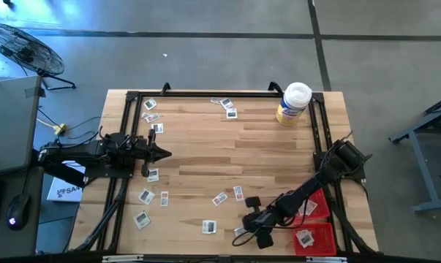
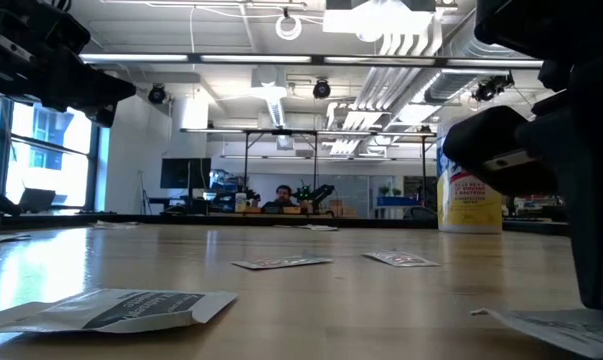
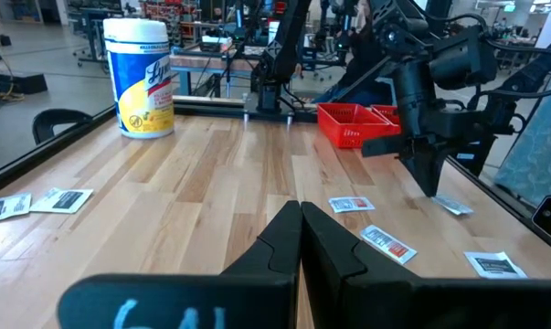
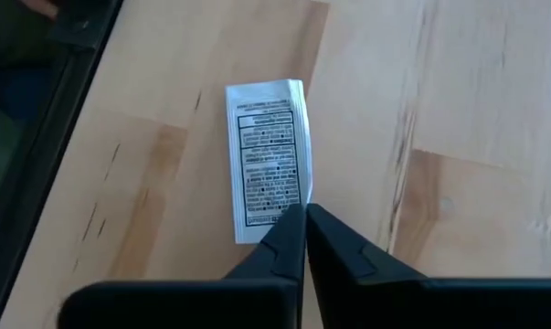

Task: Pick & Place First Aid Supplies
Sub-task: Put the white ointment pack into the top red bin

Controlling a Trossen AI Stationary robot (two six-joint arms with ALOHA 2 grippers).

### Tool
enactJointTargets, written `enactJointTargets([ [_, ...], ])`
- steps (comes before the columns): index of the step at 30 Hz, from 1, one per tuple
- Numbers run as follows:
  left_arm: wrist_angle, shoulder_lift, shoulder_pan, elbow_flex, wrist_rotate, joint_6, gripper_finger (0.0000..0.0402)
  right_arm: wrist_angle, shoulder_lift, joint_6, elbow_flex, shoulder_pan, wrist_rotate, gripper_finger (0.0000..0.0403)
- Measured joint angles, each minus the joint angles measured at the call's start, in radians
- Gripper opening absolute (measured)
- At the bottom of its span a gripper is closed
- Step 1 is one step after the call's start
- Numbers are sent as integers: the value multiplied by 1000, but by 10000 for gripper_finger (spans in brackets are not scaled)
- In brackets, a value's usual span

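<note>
Most small flat white-grey printed packets (image 1: 146,196) lie scattered over the wooden table (image 1: 264,153) from above; only a few sit in the red plastic tray (image 1: 321,241).

At table level, loose packets dot the boards.

From the left wrist, the left gripper (image 3: 301,219) waits, pressed together.

From the right wrist, the right gripper (image 4: 305,217) pinches one packet's (image 4: 266,169) edge. Most remains, I judge.
</note>
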State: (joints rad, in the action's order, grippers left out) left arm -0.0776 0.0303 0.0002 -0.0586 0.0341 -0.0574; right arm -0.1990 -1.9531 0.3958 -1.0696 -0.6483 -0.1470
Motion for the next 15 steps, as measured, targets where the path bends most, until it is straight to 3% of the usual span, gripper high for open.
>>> enactJointTargets([
  [15, 0, 0, 0, 0, 0, 0, 1, -213, 154, 24, 8, 2, -86, 1],
])
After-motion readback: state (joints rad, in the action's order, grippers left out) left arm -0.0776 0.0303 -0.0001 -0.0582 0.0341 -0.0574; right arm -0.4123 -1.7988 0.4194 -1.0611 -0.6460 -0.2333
